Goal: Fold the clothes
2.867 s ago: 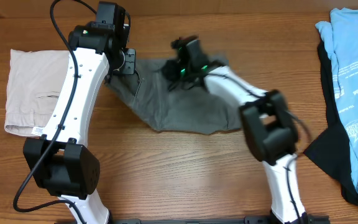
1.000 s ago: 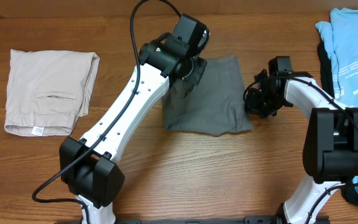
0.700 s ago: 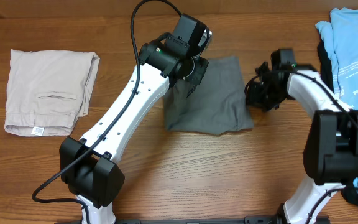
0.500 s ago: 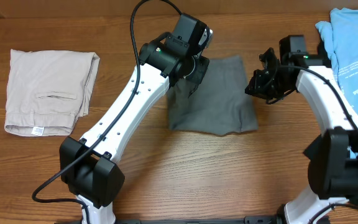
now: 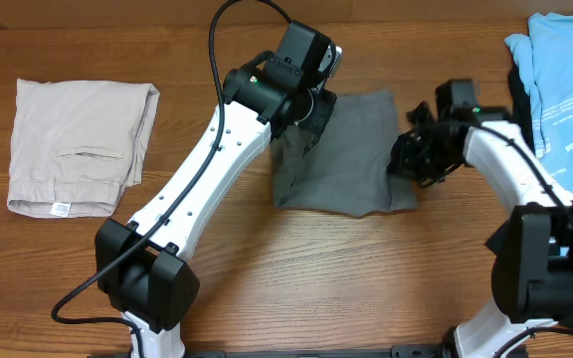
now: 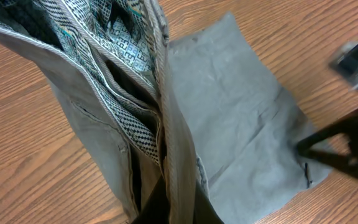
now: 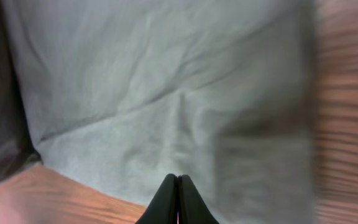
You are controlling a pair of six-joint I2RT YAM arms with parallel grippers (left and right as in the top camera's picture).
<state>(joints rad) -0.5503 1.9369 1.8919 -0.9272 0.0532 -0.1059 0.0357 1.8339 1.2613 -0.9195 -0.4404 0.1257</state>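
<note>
Overhead: grey shorts (image 5: 351, 159) lie mid-table (image 5: 267, 288), folded into a rough rectangle, far-left corner raised. Left gripper (image 5: 306, 111) sits at that corner. Right gripper (image 5: 413, 159) is at the shorts' right edge, near the front corner. Beige shorts (image 5: 78, 139) lie flat well to the left. Blue shirt (image 5: 565, 89) is heaped at the right edge, well apart from the shorts.

Left wrist view adds what the overhead hides: the waistband is drawn up toward the camera, showing black-and-white patterned lining (image 6: 104, 56). The cloth bunches into the left gripper (image 6: 163, 199), which is clamped on it. The rest of the shorts (image 6: 241, 137) spread flat on the wood beyond. The right gripper (image 6: 337, 152) shows as a dark blur at their far edge.

Right wrist view, blurred: the 2 fingers meet tip to tip (image 7: 178, 183) over creased grey cloth (image 7: 154, 93). Cannot tell whether they pinch any of it. Wood shows at the right and at the lower left.
</note>
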